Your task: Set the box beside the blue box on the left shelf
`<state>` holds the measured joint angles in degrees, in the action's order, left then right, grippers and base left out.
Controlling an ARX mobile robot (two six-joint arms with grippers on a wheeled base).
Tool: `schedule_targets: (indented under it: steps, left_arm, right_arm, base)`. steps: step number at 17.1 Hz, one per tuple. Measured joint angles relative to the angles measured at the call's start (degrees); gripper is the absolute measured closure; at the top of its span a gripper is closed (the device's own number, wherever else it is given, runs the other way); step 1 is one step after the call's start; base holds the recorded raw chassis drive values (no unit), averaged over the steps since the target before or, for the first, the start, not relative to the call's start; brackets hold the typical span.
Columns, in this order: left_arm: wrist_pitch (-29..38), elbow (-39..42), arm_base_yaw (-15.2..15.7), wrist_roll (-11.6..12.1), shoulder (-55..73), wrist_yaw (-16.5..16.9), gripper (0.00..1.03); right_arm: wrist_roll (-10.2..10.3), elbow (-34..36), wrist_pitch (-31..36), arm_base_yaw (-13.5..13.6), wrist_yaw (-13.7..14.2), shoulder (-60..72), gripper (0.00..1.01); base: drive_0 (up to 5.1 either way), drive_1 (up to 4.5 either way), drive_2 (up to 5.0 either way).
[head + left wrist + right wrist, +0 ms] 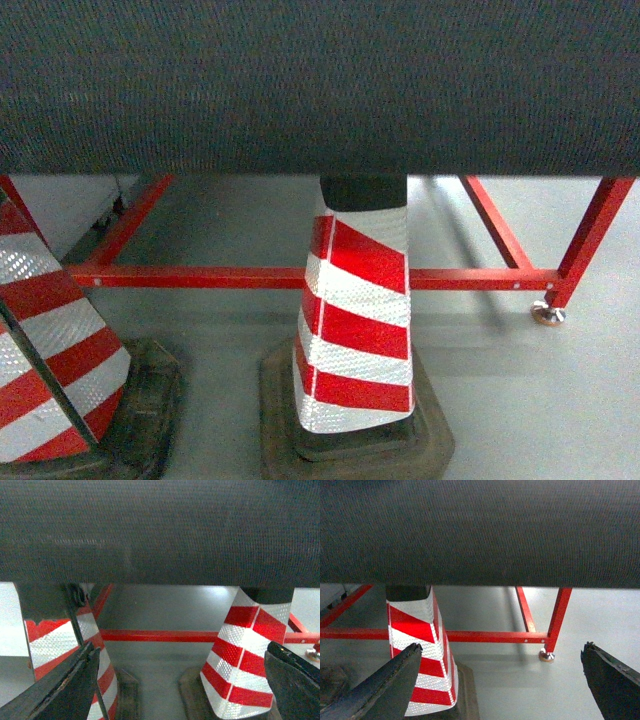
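Observation:
The box, the blue box and the left shelf are out of view in all three views. My left gripper is open, its dark fingers spread wide at the bottom corners of the left wrist view with striped cones, a red frame and floor between them. My right gripper is also open, its fingers far apart and holding nothing. Neither gripper shows in the head view.
A dark textured surface fills the top half of every view. Below it a red tubular frame with a levelling foot stands on grey floor. Two red-and-white striped cones on black bases stand in front of it.

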<state>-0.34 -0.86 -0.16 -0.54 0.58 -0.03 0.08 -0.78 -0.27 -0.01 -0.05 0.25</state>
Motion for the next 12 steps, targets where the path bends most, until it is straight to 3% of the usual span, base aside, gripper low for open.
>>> schedule_targets:
  steps: [12]
  left_arm:
    - [0.07,0.00,0.00,-0.04,0.00,0.00,0.05]
  right_arm:
    - [0.04,0.00,0.02,0.00,0.04,0.00,0.03]
  base:
    - [0.0,0.00,0.0]
